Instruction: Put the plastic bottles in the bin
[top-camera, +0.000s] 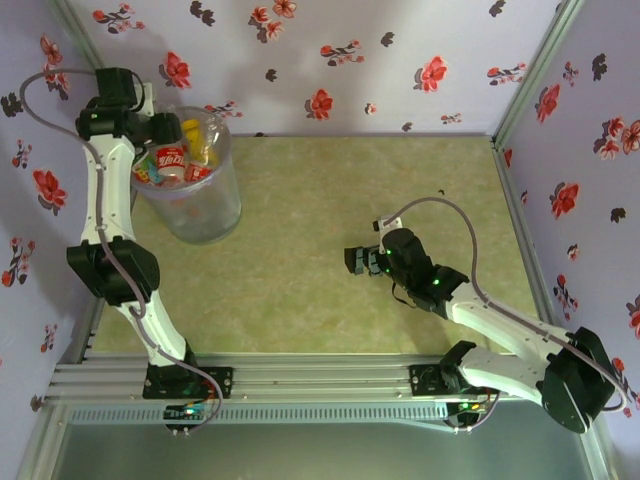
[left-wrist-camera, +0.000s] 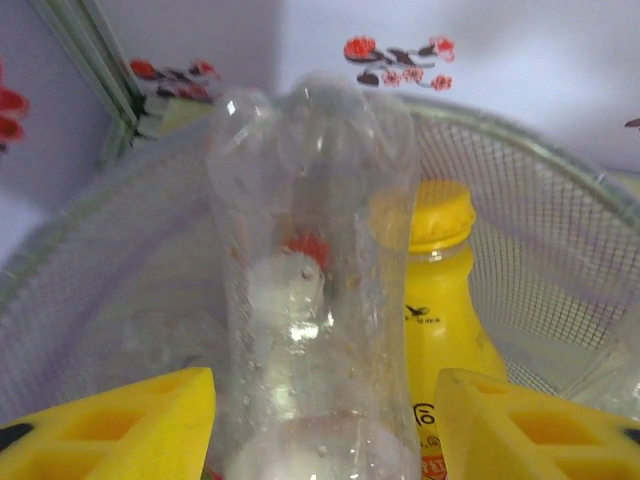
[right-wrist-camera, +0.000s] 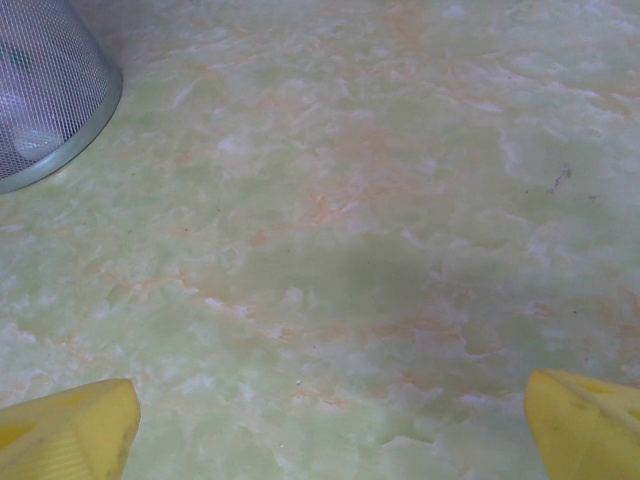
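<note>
The bin (top-camera: 205, 215) stands at the far left of the table, holding several plastic bottles with red labels (top-camera: 170, 160) and a yellow one (top-camera: 205, 148). My left gripper (top-camera: 165, 135) hangs over the bin's rim. In the left wrist view a clear bottle (left-wrist-camera: 310, 300) stands between its yellow fingers (left-wrist-camera: 120, 425), with a narrow gap to the right finger. The left gripper (left-wrist-camera: 325, 430) is closing. The yellow bottle (left-wrist-camera: 440, 300) stands behind, inside the bin's wall (left-wrist-camera: 560, 230). My right gripper (top-camera: 352, 262) is open over bare table, nothing between its jaws (right-wrist-camera: 330, 430).
Flowered walls close the table on the left, back and right. The bin's base (right-wrist-camera: 40, 100) shows at the top left of the right wrist view. The green table (top-camera: 330, 200) stretches bare between the bin and the right arm.
</note>
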